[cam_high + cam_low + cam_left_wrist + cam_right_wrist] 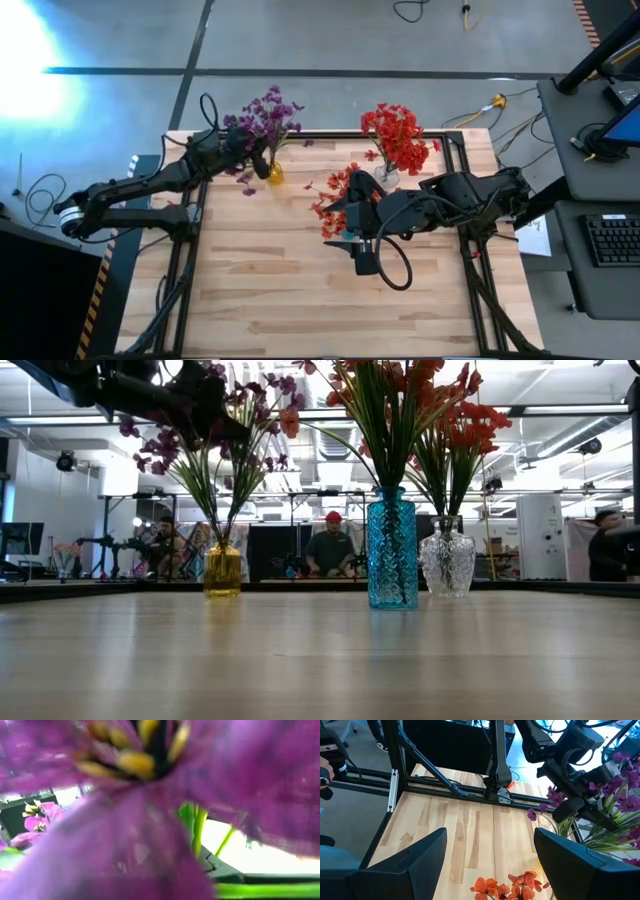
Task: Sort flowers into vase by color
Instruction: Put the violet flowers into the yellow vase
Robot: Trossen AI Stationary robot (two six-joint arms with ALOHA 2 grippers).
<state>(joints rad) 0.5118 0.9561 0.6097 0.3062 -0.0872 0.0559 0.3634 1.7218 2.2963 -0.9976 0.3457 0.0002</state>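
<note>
Left fingers (262, 165) closed among purple flowers (265, 115), steadying them in the yellow vase (275, 173). Right fingers (362, 248) open, above red flowers (335, 200).

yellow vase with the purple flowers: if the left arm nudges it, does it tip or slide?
Probably tips before it slides. The yellow vase looks small and narrow-based, while its purple flowers spread tall and wide above it, so the load seems top-heavy. It looks like glass, so likely fragile and smooth on the wooden table. The left tool sits in the blooms, where a nudge has most leverage.

Pale wood table (300, 290), faceted glass vases (392, 550).
</note>
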